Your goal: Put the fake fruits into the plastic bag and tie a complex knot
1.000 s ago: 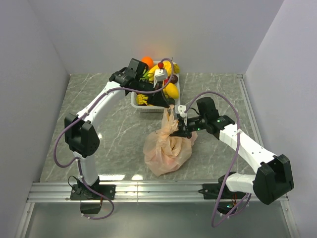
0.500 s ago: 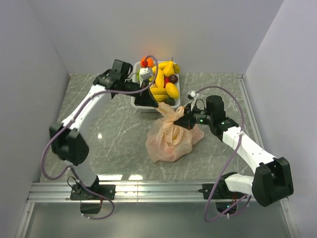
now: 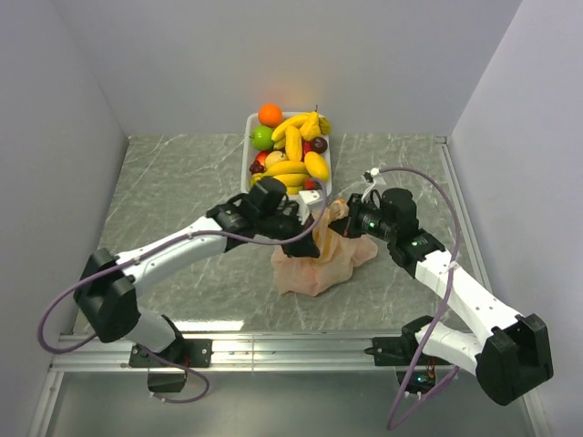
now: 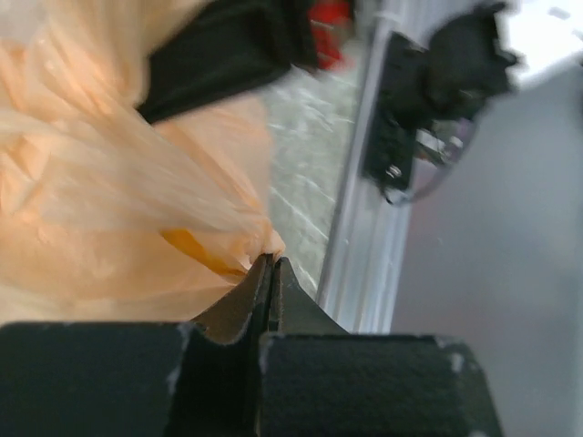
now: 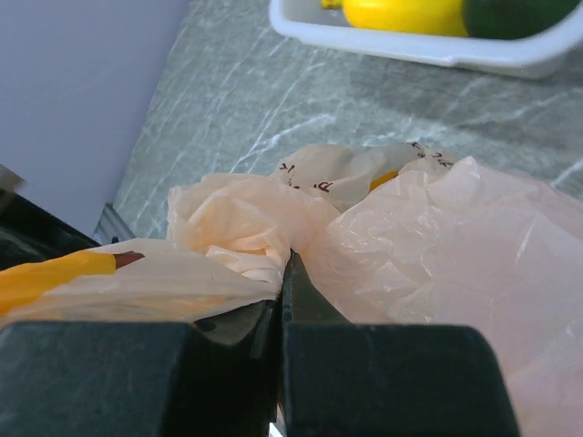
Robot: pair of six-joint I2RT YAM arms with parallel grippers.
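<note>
The plastic bag (image 3: 317, 264) lies crumpled on the table in front of the tray, its top pulled up between both grippers. My left gripper (image 3: 308, 229) is shut on a fold of the bag (image 4: 100, 209), pinched at the jaw tips (image 4: 271, 260). My right gripper (image 3: 344, 222) is shut on a twisted bunch of the bag (image 5: 437, 246) at its tips (image 5: 290, 262). I cannot tell whether that bunch is a knot. The fake fruits fill the tray: an orange (image 3: 270, 114), a green apple, bananas (image 3: 293, 146) and a dark plum (image 3: 319, 144). A yellow shape (image 5: 55, 273) shows through the plastic.
The white tray (image 3: 248, 182) stands at the back middle against the wall; its near rim (image 5: 428, 50) shows in the right wrist view. Grey walls close in both sides and the back. A metal rail (image 3: 273, 350) runs along the near edge.
My left arm has swung from over the tray down to the bag and shut on it. My right gripper has shifted slightly right, still holding the bag, which now sits lower and flatter.
</note>
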